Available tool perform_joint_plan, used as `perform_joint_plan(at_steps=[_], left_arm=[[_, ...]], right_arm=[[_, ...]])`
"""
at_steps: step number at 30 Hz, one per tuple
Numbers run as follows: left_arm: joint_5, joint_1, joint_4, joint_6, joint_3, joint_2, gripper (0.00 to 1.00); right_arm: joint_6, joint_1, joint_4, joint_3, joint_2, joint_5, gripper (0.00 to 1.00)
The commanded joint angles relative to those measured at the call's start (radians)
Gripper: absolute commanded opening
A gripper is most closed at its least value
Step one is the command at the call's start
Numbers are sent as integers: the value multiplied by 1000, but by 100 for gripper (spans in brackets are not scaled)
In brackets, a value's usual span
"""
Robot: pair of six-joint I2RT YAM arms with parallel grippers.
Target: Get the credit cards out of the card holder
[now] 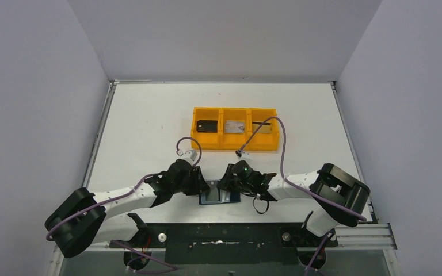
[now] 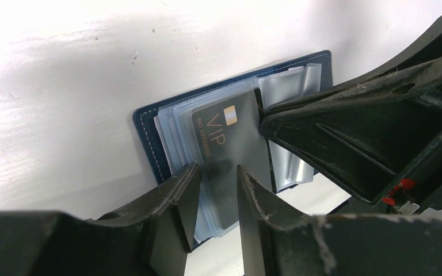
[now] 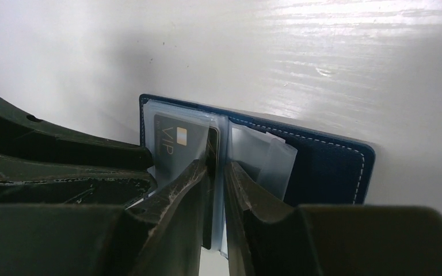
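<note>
At the near edge of the surface, between the two arms, the card holder (image 1: 219, 197) lies open and flat. A dark grey VIP card (image 2: 224, 144) sits in its clear sleeves (image 3: 262, 158), on the half under the left fingers (image 2: 172, 195). These stand at a narrow gap above the card's left edge and grip nothing visible. The right fingers (image 3: 184, 195) are closed to a slit on an upright sleeve leaf at the fold. Whether the card is inside that pinch cannot be told.

Risk: a pull on the sleeve alone would probably lift or drag the whole holder. A card drawn askew may jam in its pocket.

Farther out, the orange tray (image 1: 213, 145) holds a silver-grey card (image 1: 235, 127) in its middle compartment and a dark object (image 1: 208, 125) in its left. A purple cable (image 1: 282, 150) loops over the right compartment and could snag on a carry there.
</note>
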Motion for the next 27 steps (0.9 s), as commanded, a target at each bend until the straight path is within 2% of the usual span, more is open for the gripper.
perform_joint_plan(at_steps=[1, 5, 10, 16, 21, 24, 27], left_arm=[[27, -4, -40, 22, -33, -3, 28], [11, -3, -92, 31, -42, -50, 28], [19, -2, -135, 45, -28, -65, 28], [22, -2, -163, 52, -6, -66, 28], [10, -2, -112, 61, -21, -42, 27], [17, -4, -92, 54, -16, -1, 26], [23, -7, -72, 49, -16, 40, 21]], right_arm=[[58, 34, 4, 27, 15, 81, 20], [133, 56, 22, -6, 13, 132, 20], [166, 61, 147, -35, 29, 104, 21], [149, 100, 97, 8, 32, 162, 19], [125, 103, 86, -25, 11, 153, 14], [102, 99, 178, -86, -28, 107, 13], [85, 92, 286, -117, -34, 48, 12]])
